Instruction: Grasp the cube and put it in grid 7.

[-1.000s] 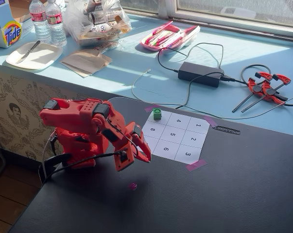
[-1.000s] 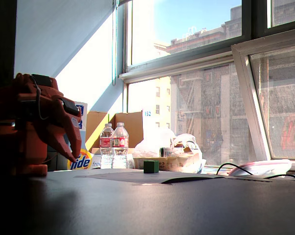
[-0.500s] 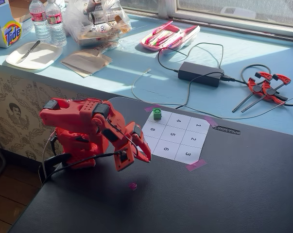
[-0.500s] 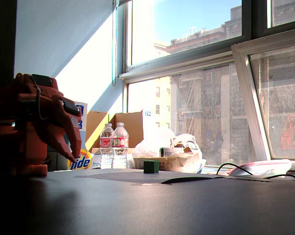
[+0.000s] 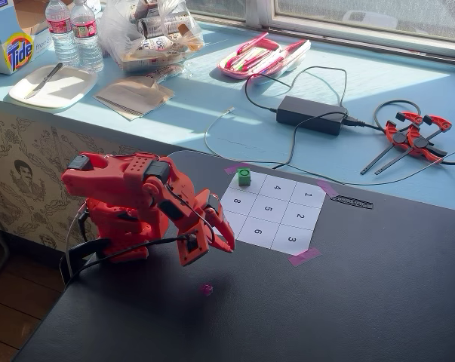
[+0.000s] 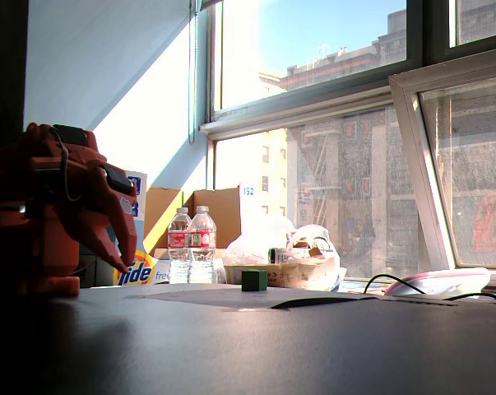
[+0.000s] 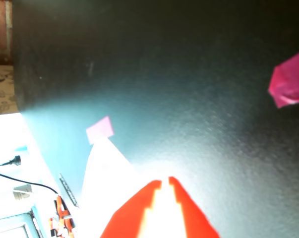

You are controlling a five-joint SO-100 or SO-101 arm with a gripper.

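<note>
A dark matte table (image 5: 348, 302) fills the lower half of a fixed view, butted against a pale blue window ledge (image 5: 212, 105) across the top. On the ledge: water bottles (image 5: 72, 34) and a Tide box (image 5: 8, 34) upper left, a pink tray (image 5: 261, 56) top centre, a black power brick (image 5: 310, 115) w/ cables, red clamps (image 5: 416, 136) at right. The low fixed view looks across the tabletop toward sunlit windows (image 6: 330, 123) and buildings outside.

The white 3x3 sheet (image 5: 272, 211) sits mid-frame, pink tape at its corners. The cube (image 5: 244, 177) rests on grid 7 (image 5: 251, 183), the sheet's top-left corner cell; in the low view the cube (image 6: 253, 280) stands alone on the paper, centre frame. A pink tape scrap (image 5: 206, 289) lies on the table below the arm.

The red arm (image 5: 129, 204) is folded at left-centre, gripper (image 5: 212, 249) angled down over bare table, well apart from the cube. In the wrist view the fingers (image 7: 139, 213) are nearly together (only a thin slit between tips), empty.
</note>
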